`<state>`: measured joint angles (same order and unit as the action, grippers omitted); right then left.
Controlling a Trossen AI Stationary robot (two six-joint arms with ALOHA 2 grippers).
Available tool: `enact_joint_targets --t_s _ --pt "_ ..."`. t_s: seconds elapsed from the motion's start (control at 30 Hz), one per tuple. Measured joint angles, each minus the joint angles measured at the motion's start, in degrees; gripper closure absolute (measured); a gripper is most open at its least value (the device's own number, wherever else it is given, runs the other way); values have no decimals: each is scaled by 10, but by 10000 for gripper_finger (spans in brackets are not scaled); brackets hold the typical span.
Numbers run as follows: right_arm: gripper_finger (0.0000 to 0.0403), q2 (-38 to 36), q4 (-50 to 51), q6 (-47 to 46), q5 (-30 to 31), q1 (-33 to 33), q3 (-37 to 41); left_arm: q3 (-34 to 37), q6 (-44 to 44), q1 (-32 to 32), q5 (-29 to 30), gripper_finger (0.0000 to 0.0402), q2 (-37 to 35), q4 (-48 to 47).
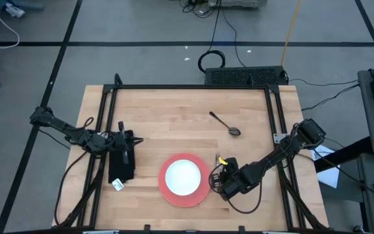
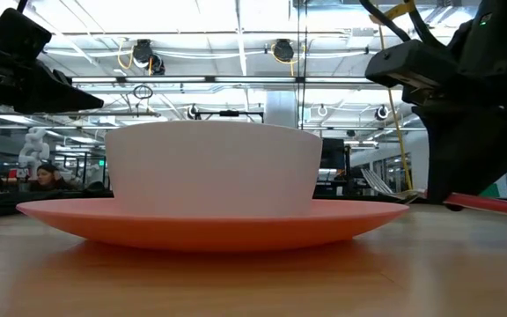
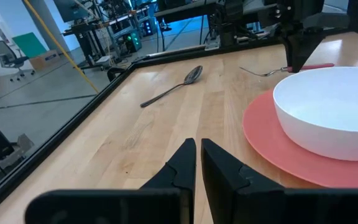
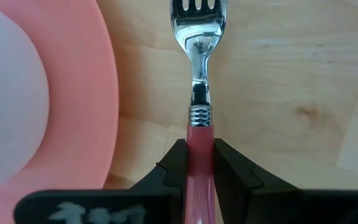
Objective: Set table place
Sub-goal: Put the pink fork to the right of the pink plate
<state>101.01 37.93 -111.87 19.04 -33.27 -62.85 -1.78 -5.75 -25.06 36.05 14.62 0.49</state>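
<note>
While the light-wood butcher-block table (image 1: pixel 174 117) of narrow planks lies under both arms with black frame rails (image 1: pixel 193 86) along its edges, we see grey tiled floor (image 1: pixel 141 58) around it and, in the low view, a lit workshop room with ceiling lights behind. The wood looks pale, with visible grain and plank seams.

We have the right gripper (image 4: pixel 199 163) low over the table, fingers pinching the pink handle of a silver fork (image 4: pixel 199 37), whose tines point away from the fingers. Just beside this gripper, on its inner side, sits a round coral-pink plate (image 1: pixel 169 192) carrying a white round bowl (image 1: pixel 183 176); the fork is beside the plate, not touching it.

Left gripper (image 3: pixel 197 163) is held raised near the table's left side, fingers pressed almost together, nothing between them. Ahead of it we see the plate and bowl close by, and farther off a dark metal spoon (image 1: pixel 224 123) lying flat on bare wood.
</note>
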Motion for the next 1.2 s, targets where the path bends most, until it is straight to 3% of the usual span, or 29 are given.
enact_joint_targets --t_s 0.6,0.9,1.2 --pt "362 0 -2 -2 -19 2 1 0 5 0 0 371 0 0" --pt "362 -4 -102 -15 -28 4 70 0 10 0 0 371 0 0" --pt "362 -3 -108 -20 -33 5 78 0 5 0 0 371 0 0"
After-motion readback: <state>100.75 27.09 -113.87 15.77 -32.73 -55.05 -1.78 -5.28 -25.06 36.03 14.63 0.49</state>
